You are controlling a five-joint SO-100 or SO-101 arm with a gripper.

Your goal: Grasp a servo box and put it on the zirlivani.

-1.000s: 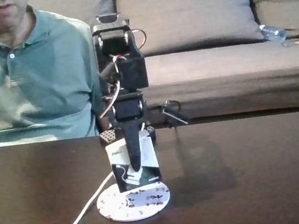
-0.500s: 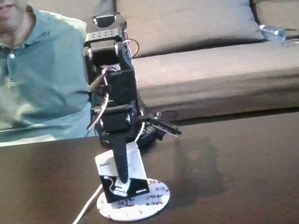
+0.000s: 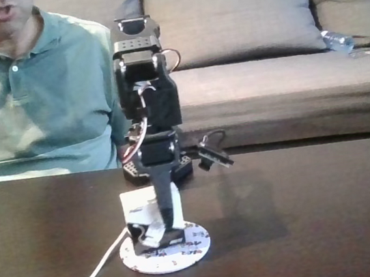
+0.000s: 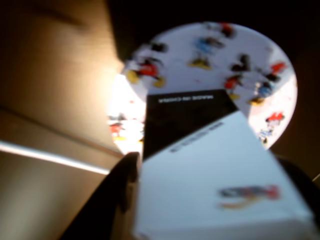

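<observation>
on the dark table [image 3: 308, 231], near its front edge, your servo box [image 3: 152, 219] sits over the zirlivani [image 3: 187, 248], toward the left part of the disc in the fixed view. the gripper [image 3: 164, 227] comes straight down on it, one dark finger running down the box front, and it is opening around the box. in the wrist view the servo box [image 4: 210, 175] has its white top close to the lens and a black side below, with dark gripper parts on both sides and the speckled zirlivani [image 4: 260, 65] spread behind it. so grasp and carry look done, box is at the target. can't tell if the bottom is fully resting on the disc or a touch above; it looks slightly tilted in the fixed view. left for you: set it flat, finish letting go, lift the arm clear without knocking it. a white cable [image 3: 94, 275] runs off the disc's left side and a person in a green shirt [image 3: 34, 97] sits behind the table.
</observation>
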